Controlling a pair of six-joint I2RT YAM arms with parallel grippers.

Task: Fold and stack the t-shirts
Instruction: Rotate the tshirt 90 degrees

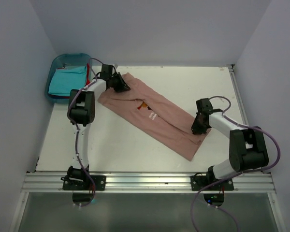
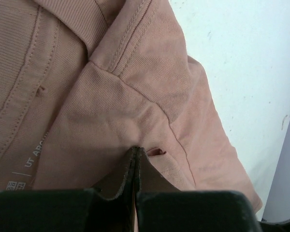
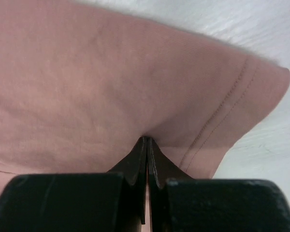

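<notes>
1. Left end effector (image 2: pixel 137 151) — fingers pressed together, pinching a pucker of the pink t-shirt (image 1: pixel 154 118) near its collar end.
2. Right end effector (image 3: pixel 146 140) — likewise closed tight on the same shirt, beside a stitched hem at the opposite end.
3. The shirt lies stretched diagonally on the white counter (image 1: pixel 208 87), print up, from far left to near right.
4. A turquoise t-shirt (image 1: pixel 67 79) sits in the blue bin (image 1: pixel 55 63) at the far-left corner.

The pink t-shirt (image 2: pixel 135 96) is showing pale printed lettering (image 2: pixel 35 158) beside its neck seam, reading "UT AP" and then blurring; its chest print (image 1: pixel 151 115) is appearing too small to read.
</notes>
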